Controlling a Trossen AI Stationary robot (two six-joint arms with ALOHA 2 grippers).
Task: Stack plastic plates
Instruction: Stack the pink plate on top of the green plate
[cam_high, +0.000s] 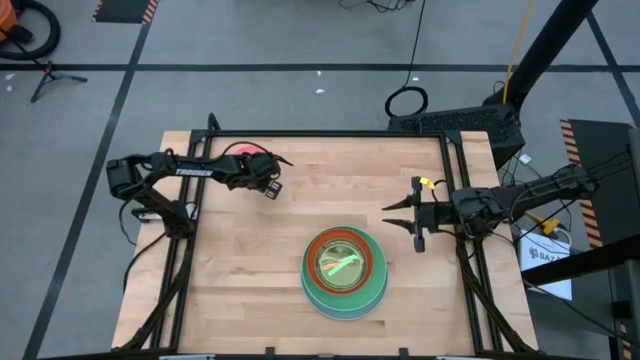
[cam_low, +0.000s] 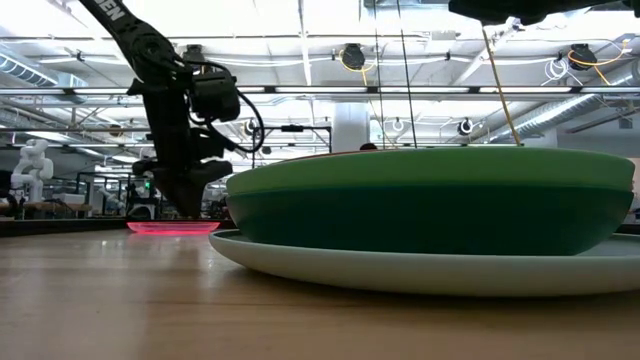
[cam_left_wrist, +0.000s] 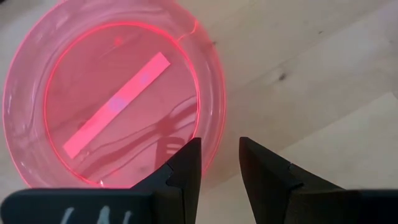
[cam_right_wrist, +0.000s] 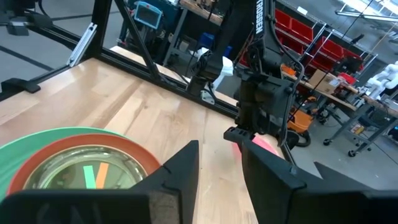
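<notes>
Meanwhile, small plates nest inside the stack (cam_high: 345, 272); pink plate (cam_left_wrist: 112, 93) lies apart.

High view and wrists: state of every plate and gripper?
Pink plate: flat on the table, alone, not stacked.
Plate stack: nested, upright, green plates at the bottom, red-orange above.
Left gripper: open, empty, above the pink plate's rim.
Right gripper: open, empty, beside the stack.
</notes>
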